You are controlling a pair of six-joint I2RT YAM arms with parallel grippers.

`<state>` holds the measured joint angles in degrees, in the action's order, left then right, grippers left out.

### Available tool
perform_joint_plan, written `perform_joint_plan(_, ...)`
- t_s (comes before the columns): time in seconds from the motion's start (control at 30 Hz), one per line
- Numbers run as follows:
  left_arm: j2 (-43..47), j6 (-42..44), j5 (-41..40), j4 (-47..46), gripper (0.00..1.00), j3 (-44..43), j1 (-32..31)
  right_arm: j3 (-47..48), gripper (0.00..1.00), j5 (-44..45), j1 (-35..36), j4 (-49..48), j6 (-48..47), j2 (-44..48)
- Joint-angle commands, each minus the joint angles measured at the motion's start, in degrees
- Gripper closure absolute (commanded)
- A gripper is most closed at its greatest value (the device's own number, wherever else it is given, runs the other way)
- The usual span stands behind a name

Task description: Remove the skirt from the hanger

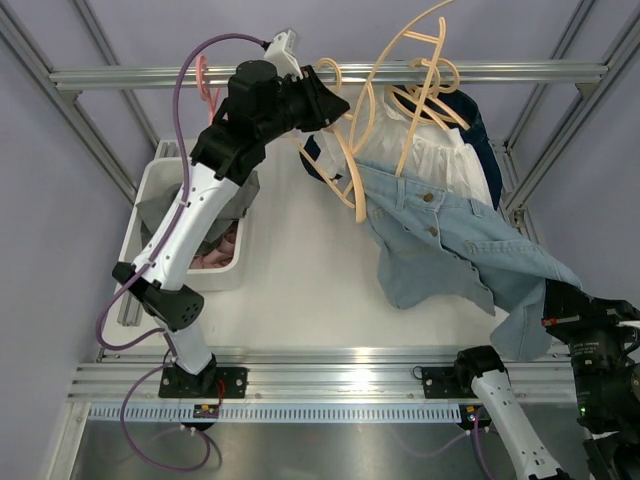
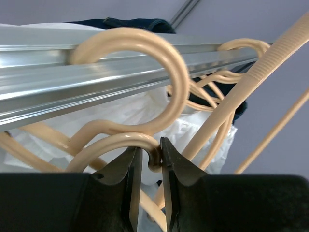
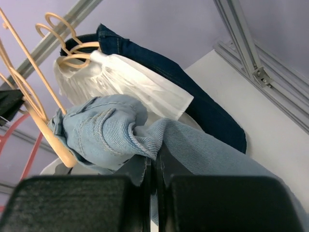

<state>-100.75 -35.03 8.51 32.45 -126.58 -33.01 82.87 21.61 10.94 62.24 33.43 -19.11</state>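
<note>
Top external view: denim skirt (image 1: pixel 450 250) runs from the tan hanger (image 2: pixel 179 82) at the rail (image 1: pixel 520 72) down toward the bench's (image 1: pixel 300 280) near right corner, its long axis slanting that way. Right pincer (image 3: pixel 154 181) is clenched on the skirt's hem there. Left pincer (image 2: pixel 150 157) pinches the hanger's neck just under the rail, with the skirt below and to its right. No readable labels anywhere.
</note>
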Motion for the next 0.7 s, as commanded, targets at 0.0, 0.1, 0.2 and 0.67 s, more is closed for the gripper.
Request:
perform_joint_plan(0.0,-1.81,-2.41,1.32,-7.75,1.00,-4.98,0.67,-1.66,1.00,7.67,3.20,-2.12,0.41,-1.53)
perform_joint_plan(0.1,-1.56,-3.99,7.36,-10.20,1.00,-3.94,0.67,-1.75,1.00,-2.76,3.74,-3.87,-4.85,-7.75)
perform_joint_plan(0.2,-0.42,-5.93,14.14,-16.70,1.00,-0.34,-0.38,-2.98,1.00,-13.93,3.56,-5.63,-7.32,-12.77)
perform_joint_plan(0.67,6.69,1.54,29.19,-22.15,1.00,5.62,-5.22,-10.45,0.98,-33.04,3.56,-7.33,-8.56,-23.07)
